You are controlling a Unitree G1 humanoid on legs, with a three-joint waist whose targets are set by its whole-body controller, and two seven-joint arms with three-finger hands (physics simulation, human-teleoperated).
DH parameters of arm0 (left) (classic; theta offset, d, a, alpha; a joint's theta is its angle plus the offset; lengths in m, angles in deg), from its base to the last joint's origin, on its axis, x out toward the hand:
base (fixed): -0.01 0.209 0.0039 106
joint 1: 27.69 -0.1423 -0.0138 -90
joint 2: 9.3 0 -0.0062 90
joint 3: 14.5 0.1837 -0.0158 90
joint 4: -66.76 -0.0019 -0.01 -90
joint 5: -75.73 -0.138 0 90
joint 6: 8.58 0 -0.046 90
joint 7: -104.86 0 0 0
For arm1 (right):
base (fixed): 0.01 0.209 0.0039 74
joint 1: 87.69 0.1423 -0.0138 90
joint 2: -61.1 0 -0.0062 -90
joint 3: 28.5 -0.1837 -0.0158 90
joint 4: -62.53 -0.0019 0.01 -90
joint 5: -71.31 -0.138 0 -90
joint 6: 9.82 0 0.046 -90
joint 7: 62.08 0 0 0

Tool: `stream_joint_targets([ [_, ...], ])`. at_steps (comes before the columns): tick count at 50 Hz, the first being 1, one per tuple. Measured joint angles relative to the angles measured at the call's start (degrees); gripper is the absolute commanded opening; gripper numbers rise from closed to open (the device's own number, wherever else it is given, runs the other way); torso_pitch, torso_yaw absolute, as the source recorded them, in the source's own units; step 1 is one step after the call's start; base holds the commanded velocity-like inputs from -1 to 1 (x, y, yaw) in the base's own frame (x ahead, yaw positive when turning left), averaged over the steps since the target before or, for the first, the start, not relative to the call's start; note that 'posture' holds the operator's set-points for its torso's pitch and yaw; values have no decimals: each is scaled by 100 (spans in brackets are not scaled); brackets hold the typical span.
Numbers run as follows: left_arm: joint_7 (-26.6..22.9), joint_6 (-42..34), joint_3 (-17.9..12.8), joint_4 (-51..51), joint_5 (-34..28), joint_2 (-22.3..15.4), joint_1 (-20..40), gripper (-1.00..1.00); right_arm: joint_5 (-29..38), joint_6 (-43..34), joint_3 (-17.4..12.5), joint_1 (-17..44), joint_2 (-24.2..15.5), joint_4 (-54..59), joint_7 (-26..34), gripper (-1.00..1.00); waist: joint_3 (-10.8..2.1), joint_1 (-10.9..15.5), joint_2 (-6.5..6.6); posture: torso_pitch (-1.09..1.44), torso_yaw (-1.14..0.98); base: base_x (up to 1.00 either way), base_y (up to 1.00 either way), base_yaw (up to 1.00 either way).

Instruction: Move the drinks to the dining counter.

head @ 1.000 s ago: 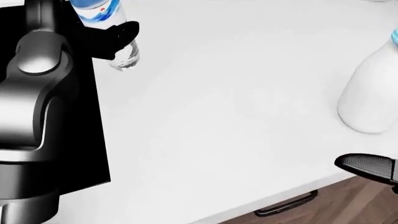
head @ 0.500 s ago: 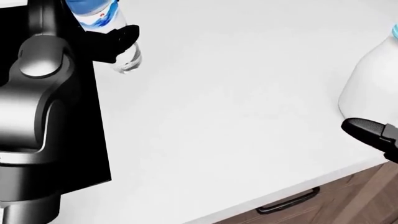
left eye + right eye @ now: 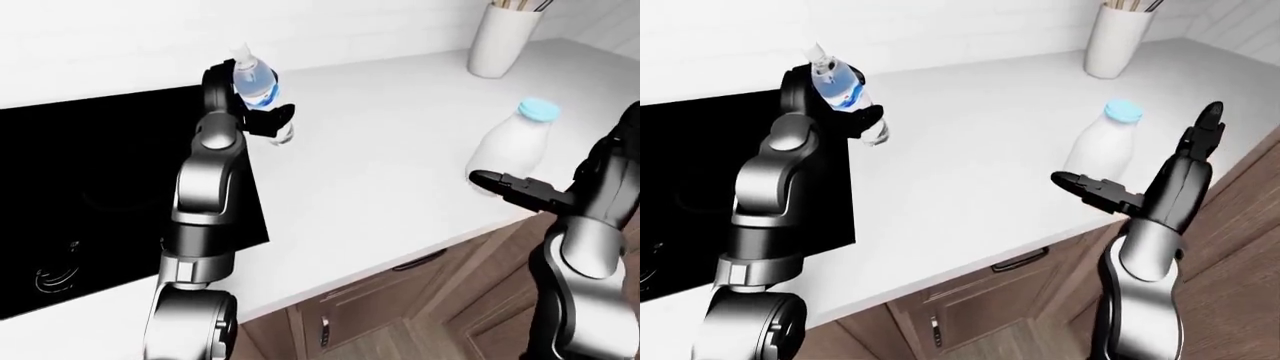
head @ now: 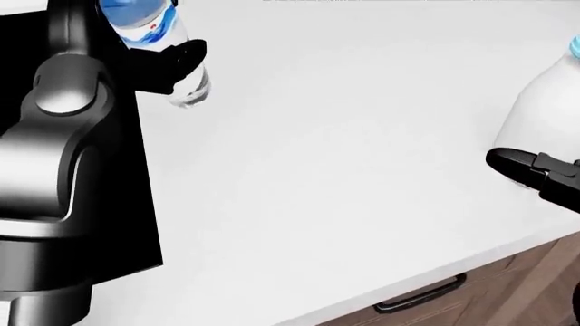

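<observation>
Item: water bottle, clear with blue label, tilting, raised above the white surface in the upper left of the left-eye view; the left hand is gripping it, dark fingers wrapping round its lower body.

Item: milk bottle, white with pale blue cap, standing upright on the surface at centre right of the right-eye view.

Item: right hand, fingers spreading and pointing left, hovering just beside the milk bottle's base and gripping nothing; contact cannot be told.

Item: black stove, lying flush in the surface, occupying the left.

Item: white utensil holder, standing at upper right.

Item: wooden cabinets, sitting below the surface edge.
</observation>
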Motion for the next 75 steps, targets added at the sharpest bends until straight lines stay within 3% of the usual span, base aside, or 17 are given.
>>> stream_joint_targets([
  [27, 32, 76, -11, -56, -3, 0, -2, -100, -50, 956, 260, 359, -91, 1830, -233, 100, -1, -2, 2, 0, 0, 0, 0, 0],
  [30, 29, 66, -3, -48, -2, 3, 3, -100, -72, 1061, 275, 369, -93, 1956, -268, 91, -5, -2, 0, 0, 0, 0, 0, 0],
  [31, 26, 78, -3, -64, -1, 1, 7, -100, -80, 1085, 284, 365, -93, 1983, -275, 80, -5, -2, 0, 0, 0, 0, 0, 0],
  [32, 25, 81, -4, -60, -1, -1, 2, -100, -87, 1106, 294, 361, -93, 2005, -280, 66, -6, -3, 1, 0, 0, 0, 0, 0],
  [33, 24, 71, -5, -34, -1, 1, -10, -100, -93, 1127, 301, 358, -95, 2027, -284, 25, -6, -4, 1, 0, 0, 0, 0, 0],
  [34, 24, 65, -4, -14, -2, 4, -20, -100, -97, 1151, 301, 356, -99, 2056, -289, 12, -5, -4, 1, 0, 0, 0, 0, 0],
  [39, 19, 125, -7, -114, -8, 1, -17, -100, -53, 1253, 222, 427, -159, 2139, -366, -9, -14, -13, -7, 0, 0, 0, 0, 0],
  [44, 9, 133, 3, -135, -13, 10, -7, -100, -39, 1263, 279, 533, -180, 2230, -386, -15, -17, -24, -24, 0, 0, 0, 0, 0],
  [48, 6, 146, 5, -104, -9, 13, -16, -100, -28, 1269, 323, 650, -215, 2375, -385, -49, -19, -26, -26, 0, 0, 0, 0, 0],
  [52, 2, 181, 4, -123, -8, 10, -21, -100, 0, 1294, 339, 695, -219, 2408, -408, -100, -25, -17, -29, 0, 0, 0, 0, 0],
  [58, -29, -17, 44, 180, -42, 18, -130, -100, -8, 1180, 407, 674, -208, 2202, -287, -100, -23, -5, -15, 0, 0, 0, 0, 0],
  [62, -125, -332, 81, 699, -67, 28, -169, -100, 12, 707, 540, 685, -218, 1791, -38, -100, -4, 2, 33, 0, 0, 0, 0, 0],
  [68, -427, -1175, 146, 1850, -43, 58, -265, -100, 182, -128, 645, 923, -242, 855, 367, -100, 1, 2, 100, 0, 0, 0, 0, 0],
  [75, -714, -2188, 129, 3032, -5, 36, -292, -100, 506, -958, 751, 1337, -334, -98, 745, -100, 20, -16, 92, 0, 0, 0, 0, 0],
])
